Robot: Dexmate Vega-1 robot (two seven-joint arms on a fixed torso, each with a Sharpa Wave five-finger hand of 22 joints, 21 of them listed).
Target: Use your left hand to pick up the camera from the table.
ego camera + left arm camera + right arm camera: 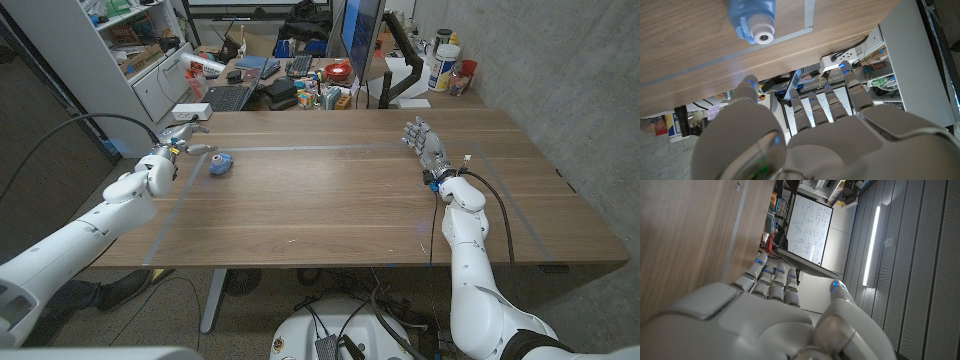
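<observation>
**A:** Item one, the camera. You are looking at a small blue body with a pale round lens, lying on the wooden table toward its far left, just inside a faint taped line. Nothing is gripping it.

**B:** Item two, the left hand. You are hovering it just left of the camera and slightly farther back, near but apart. Fingers are spreading apart and holding nothing; the left wrist view is showing the camera beyond the fingertips, with bare wood between.

**A:** Item three, the right hand. You are keeping it at the far right, well apart from the camera, fingers extended side by side, empty.

**B:** Item four, hazards, as judgement. You are approaching from the side, so a leading finger is likely to nudge the small body and slide or spin it before the thumb is opposing it. Closing too high could be pinching only the rounded lens, which may slip out.

**A:** Also, you are working close to the table's left edge; a sideways shove could be pushing the camera toward it.
</observation>
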